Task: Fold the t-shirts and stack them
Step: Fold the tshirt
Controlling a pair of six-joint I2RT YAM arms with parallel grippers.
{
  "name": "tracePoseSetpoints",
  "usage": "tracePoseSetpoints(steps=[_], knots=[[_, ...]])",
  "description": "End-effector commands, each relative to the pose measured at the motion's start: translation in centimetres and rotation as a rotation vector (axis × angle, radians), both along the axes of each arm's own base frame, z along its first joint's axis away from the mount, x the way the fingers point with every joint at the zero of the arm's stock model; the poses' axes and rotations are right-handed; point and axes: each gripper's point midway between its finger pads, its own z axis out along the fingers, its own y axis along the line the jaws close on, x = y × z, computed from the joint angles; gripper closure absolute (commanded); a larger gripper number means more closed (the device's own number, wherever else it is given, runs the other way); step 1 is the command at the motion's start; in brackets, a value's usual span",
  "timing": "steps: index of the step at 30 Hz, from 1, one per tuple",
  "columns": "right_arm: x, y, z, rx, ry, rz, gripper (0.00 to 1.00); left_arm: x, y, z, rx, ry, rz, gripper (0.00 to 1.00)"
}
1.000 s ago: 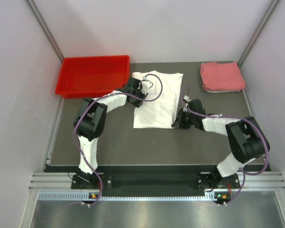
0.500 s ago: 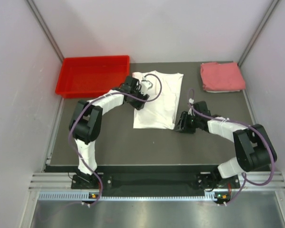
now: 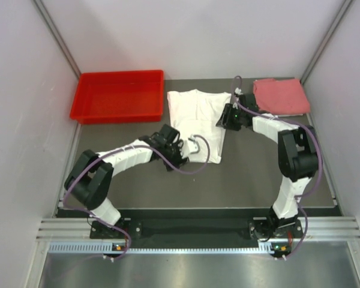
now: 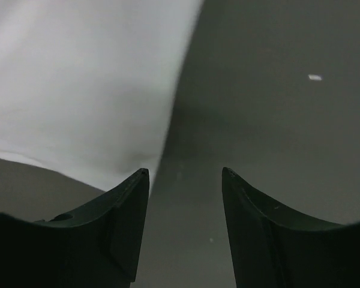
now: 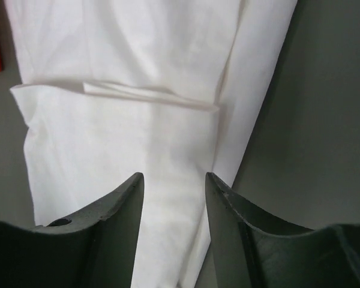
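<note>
**Table** (image 3: 252,174) – dark grey mat, light wall panels on three sides, a metal rail along the near edge.

**White t-shirt** (image 3: 195,123) – lying flat at mid-table, folded lengthwise into a tall strip. The right wrist view shows a folded-in panel with a crease running across it. Its far left corner lies just beside the red bin.

**Pink-red t-shirt** (image 3: 280,96) – folded square at the far right corner, well apart from the white one, with the right arm's wrist between the two.

**Red bin** (image 3: 120,96) – rigid plastic tray at the far left; its floor shows bare.

**Left gripper** (image 3: 179,155) – low at the white t-shirt's near left corner. Its fingers (image 4: 123,228) stand apart with only bare mat between them. The left tip is by the cloth's edge, and whether it touches is hard to say from this close, blurred view.

**Right gripper** (image 3: 223,119) – over the white t-shirt's far right edge. Its fingers (image 5: 108,234) are apart, with white cloth seen through the gap and nothing pinched.

**Purple cable** (image 3: 199,157) – the left arm's cable loops across the shirt's near end and hides part of the hem in the overhead view.
</note>
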Motion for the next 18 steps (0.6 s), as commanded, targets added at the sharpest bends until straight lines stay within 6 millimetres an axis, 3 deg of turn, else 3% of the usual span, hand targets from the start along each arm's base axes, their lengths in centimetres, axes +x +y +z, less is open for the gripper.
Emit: tracePoseSetpoints(steps=[1, 5, 10, 12, 13, 14, 17, 18], knots=[[2.7, -0.9, -1.5, -0.051, -0.01, -0.03, 0.54, -0.2, 0.4, 0.0, 0.069, -0.136, -0.081, 0.43], [3.3, 0.3, -2.6, -0.001, 0.012, -0.004, 0.57, 0.5, 0.6, -0.6, 0.107, -0.213, -0.08, 0.42], [3.6, -0.5, -3.5, 0.011, 0.02, -0.043, 0.85, 0.2, 1.1, -2.6, 0.15, -0.204, -0.087, 0.51], [3.6, -1.7, -3.6, 0.009, 0.023, -0.073, 0.94, 0.0, 1.2, -3.3, 0.163, -0.188, -0.086, 0.63], [3.6, -2.1, -3.2, 0.002, 0.01, -0.087, 0.96, 0.0, 1.1, -3.4, 0.164, -0.188, -0.086, 0.77], [3.6, -2.7, -3.1, 0.001, 0.006, -0.098, 1.0, 0.0, 1.3, -3.6, 0.171, -0.186, -0.085, 0.81], [4.0, -3.2, -2.2, 0.002, -0.024, -0.096, 1.0, -0.1, 1.2, -3.9, 0.171, -0.179, -0.083, 1.0], [4.1, -3.3, -2.0, 0.002, -0.027, -0.094, 1.0, -0.3, 1.2, -3.9, 0.168, -0.175, -0.085, 1.0]])
